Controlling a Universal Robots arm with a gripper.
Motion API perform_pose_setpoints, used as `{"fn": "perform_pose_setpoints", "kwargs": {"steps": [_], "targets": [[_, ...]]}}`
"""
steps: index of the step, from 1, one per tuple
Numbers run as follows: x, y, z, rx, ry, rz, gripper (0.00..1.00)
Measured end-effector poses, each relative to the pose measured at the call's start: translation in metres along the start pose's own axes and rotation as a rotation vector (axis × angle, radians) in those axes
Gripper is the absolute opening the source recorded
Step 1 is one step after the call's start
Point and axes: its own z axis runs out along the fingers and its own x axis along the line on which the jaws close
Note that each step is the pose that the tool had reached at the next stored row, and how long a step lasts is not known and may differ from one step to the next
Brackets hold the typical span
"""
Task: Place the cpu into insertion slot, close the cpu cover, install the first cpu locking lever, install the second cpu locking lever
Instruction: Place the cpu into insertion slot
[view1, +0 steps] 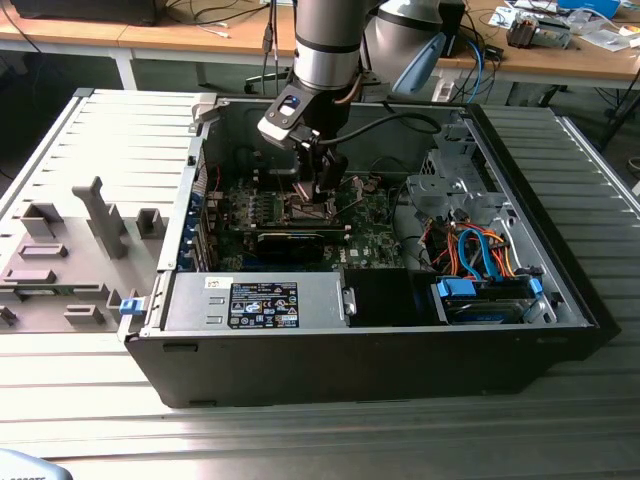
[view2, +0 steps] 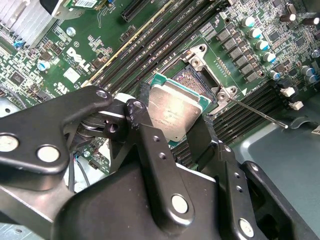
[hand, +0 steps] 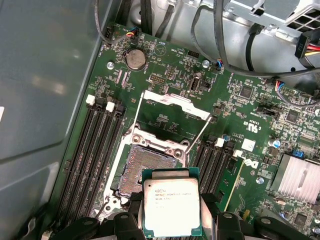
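My gripper is shut on the cpu, a flat square chip with a dull silver top and green edge. It hangs tilted just above and beside the insertion slot, whose dark pin field lies bare inside a silver rim. The cpu overlaps the slot's near edge in the first wrist view. The cpu cover stands flipped open beyond the slot. Two thin wire locking levers stand raised. In the exterior view the gripper reaches down into the open computer case over the green board.
Black memory slots flank the socket on both sides. A finned heat sink and cable bundles lie nearby. A long black card and a labelled silver box sit nearer the case front wall.
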Motion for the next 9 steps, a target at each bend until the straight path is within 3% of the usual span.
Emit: {"fn": "perform_pose_setpoints", "kwargs": {"steps": [9], "targets": [[0.0000,0.0000,0.0000,0.0003,0.0003,0.007,0.55]]}}
